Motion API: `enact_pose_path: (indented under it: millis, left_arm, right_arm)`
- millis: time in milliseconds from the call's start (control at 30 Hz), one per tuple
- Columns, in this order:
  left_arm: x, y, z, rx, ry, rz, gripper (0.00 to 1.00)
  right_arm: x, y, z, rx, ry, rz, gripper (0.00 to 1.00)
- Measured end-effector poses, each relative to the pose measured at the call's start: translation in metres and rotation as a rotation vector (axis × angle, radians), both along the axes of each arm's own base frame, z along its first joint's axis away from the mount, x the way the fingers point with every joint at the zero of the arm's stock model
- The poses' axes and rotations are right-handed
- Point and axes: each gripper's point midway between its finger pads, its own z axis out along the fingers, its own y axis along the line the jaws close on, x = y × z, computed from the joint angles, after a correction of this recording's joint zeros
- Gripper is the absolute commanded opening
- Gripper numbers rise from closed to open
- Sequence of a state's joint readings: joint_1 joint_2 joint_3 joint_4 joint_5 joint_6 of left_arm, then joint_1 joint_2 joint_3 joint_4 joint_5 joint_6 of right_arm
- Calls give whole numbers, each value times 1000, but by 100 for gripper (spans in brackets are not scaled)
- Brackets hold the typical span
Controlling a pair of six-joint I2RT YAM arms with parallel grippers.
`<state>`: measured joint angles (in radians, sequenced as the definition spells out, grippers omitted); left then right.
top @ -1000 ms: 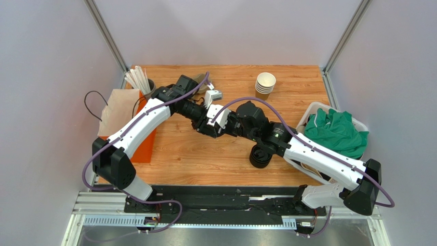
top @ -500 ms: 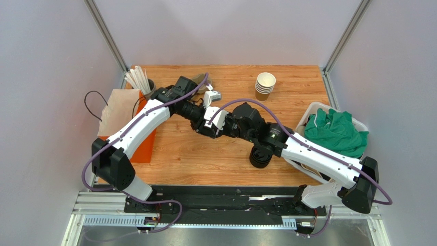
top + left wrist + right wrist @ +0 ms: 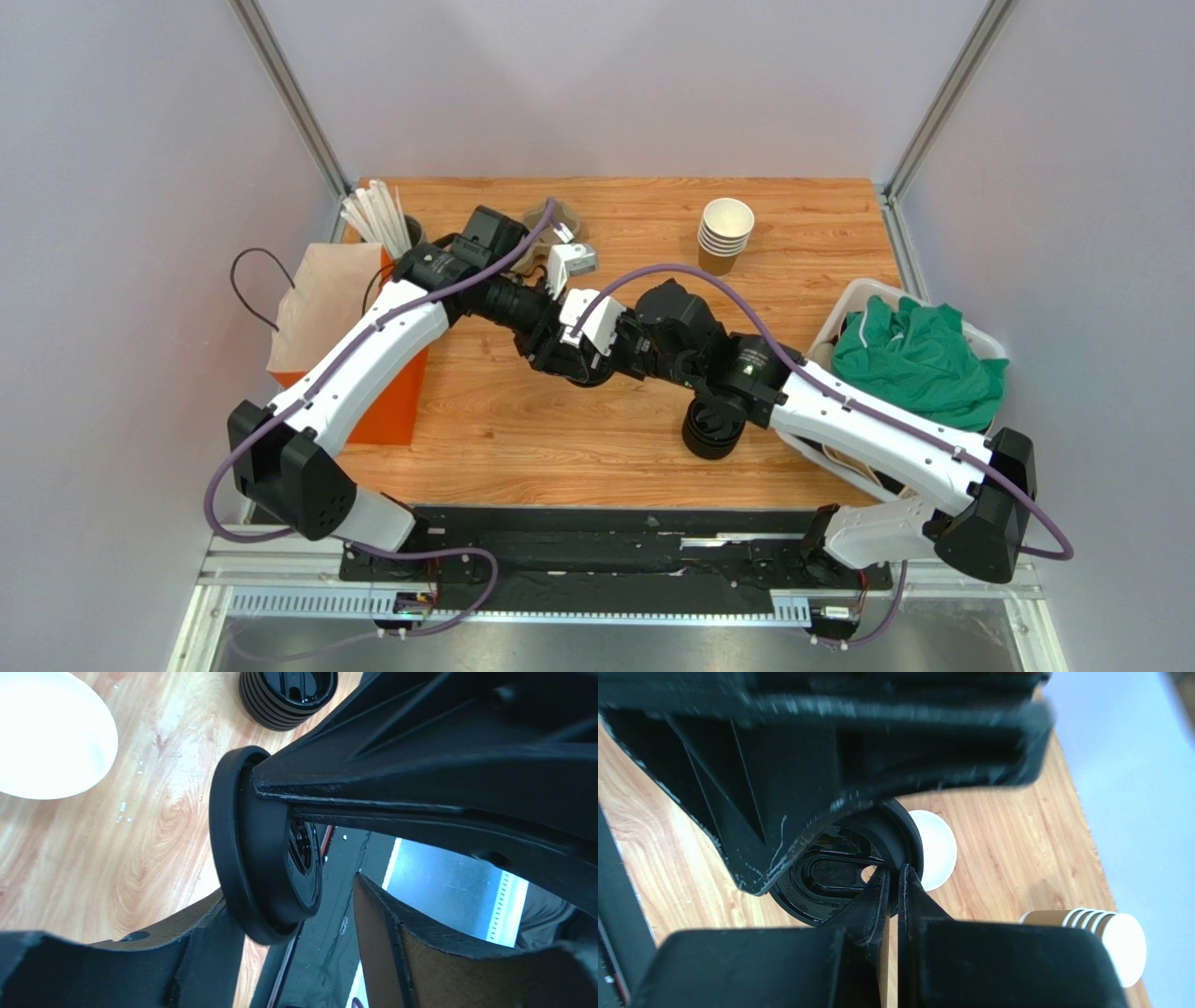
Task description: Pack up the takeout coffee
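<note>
One lid, two grippers, meeting mid-table!
The right gripper (image 3: 893, 882) has its jaws pressed together on the rim of the black lid (image 3: 246, 847). The lid stands on edge in the air, its face turned across the left gripper (image 3: 291, 903), whose jaws stand apart: one finger close against the lid, a clear gap on the other side. So the right arm owns it. The open cup (image 3: 936, 850) sits upright on the table (image 3: 491, 420) just beyond the lid, uncapped; I'd say the lid needs tipping flat before it goes down. Count: one loose lid, one open cup, one stack of lidless cups (image 3: 725, 231), one pile of lids (image 3: 713, 427).
</note>
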<state>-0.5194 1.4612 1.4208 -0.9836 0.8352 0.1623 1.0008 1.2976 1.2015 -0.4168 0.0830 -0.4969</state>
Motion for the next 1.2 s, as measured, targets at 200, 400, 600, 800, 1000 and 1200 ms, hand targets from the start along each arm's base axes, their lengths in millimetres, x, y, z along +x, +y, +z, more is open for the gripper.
enact_pose_path:
  millis: [200,400,600,800,1000,1200]
  left_arm:
    - [6,9,8,6,-54,40,65]
    - [30,33,17,33,-183,166,71]
    - [55,69,28,87,-368,341,72]
    - [86,89,26,95,-447,481,70]
    - [102,99,-2,101,-480,561,68]
    - [103,99,-2,65,-525,582,67]
  right_arm:
    - [-6,-1,1,12,49,-11,0]
    - [6,-8,11,39,39,-97,0]
    - [46,-17,-1,46,114,-246,0]
    - [87,-29,-23,16,261,-383,0]
    - [110,-20,-45,-56,405,-428,0]
    - [101,-19,-94,-172,569,-437,0]
